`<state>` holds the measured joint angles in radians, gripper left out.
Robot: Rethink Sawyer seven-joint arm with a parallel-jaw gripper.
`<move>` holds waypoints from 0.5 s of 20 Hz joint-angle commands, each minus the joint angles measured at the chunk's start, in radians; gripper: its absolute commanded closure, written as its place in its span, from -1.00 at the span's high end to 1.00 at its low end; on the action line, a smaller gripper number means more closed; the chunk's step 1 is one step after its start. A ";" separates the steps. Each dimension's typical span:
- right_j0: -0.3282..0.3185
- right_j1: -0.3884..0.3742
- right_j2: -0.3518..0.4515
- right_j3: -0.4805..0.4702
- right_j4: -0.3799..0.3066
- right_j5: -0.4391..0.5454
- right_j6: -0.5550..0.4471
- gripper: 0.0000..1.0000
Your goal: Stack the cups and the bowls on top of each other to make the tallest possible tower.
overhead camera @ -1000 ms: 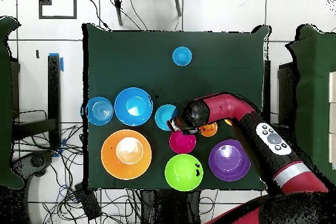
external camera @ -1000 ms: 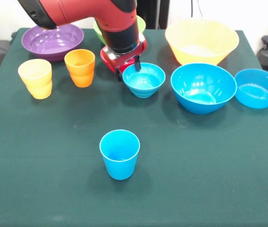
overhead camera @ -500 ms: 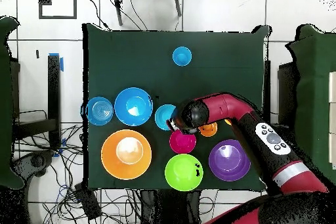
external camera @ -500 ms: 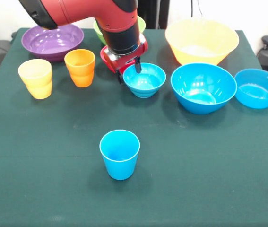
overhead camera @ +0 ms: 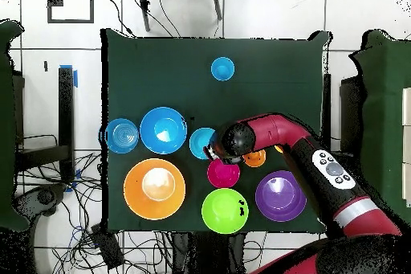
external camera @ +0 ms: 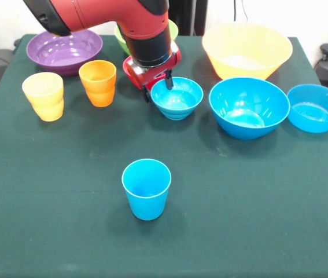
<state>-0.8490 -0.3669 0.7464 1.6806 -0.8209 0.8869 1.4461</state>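
Your gripper (external camera: 158, 86) is down at the far rim of the smallest blue bowl (external camera: 177, 98), one dark finger (external camera: 168, 80) inside the rim and the other (external camera: 146, 92) outside it on the red-bowl side. The fingers straddle the wall, but you cannot tell from either view whether they actually pinch it. The bowl sits flat on the green table (external camera: 239, 197).

Look along the row in the front view: to the right of that small bowl you have the mid-size blue bowl (external camera: 249, 108), and then a shallower blue bowl (external camera: 316, 108) near the table's edge. Behind them stands the big yellow-orange bowl (external camera: 247, 50), upright and open. The red bowl (external camera: 136, 73) is mostly hidden behind your arm (external camera: 111, 14), just beside the small blue one. The green bowl (external camera: 171, 28) peeks out behind the arm at the far side, and the purple bowl (external camera: 64, 50) sits at the far left.

Your cups are all upright. The orange cup (external camera: 98, 83) and the yellow cup (external camera: 44, 95) stand near each other on the left, in front of the purple bowl. The blue cup (external camera: 146, 188) stands alone, well apart from everything, toward the near side of the table.

From overhead, the arm sweeps in from the lower right and its wrist covers the spot between the small blue bowl (overhead camera: 201, 142), the red bowl (overhead camera: 223, 174) and the orange cup (overhead camera: 255, 159). Nothing is stacked yet; every piece rests on the cloth by itself.
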 commanded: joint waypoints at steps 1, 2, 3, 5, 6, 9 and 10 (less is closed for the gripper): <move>0.037 0.019 0.017 -0.046 -0.068 -0.031 -0.245 1.00; 0.037 0.021 0.017 -0.049 -0.068 -0.031 -0.248 1.00; 0.037 0.022 0.018 -0.051 -0.068 -0.031 -0.250 1.00; 0.038 0.025 0.019 -0.059 -0.070 -0.032 -0.252 1.00; 0.040 0.026 0.019 -0.062 -0.070 -0.033 -0.248 1.00; 0.043 0.026 0.018 -0.068 -0.073 -0.037 -0.239 1.00; 0.041 0.028 0.018 -0.074 -0.072 -0.034 -0.243 1.00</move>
<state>-0.8490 -0.3649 0.7491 1.6803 -0.8249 0.8869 1.4461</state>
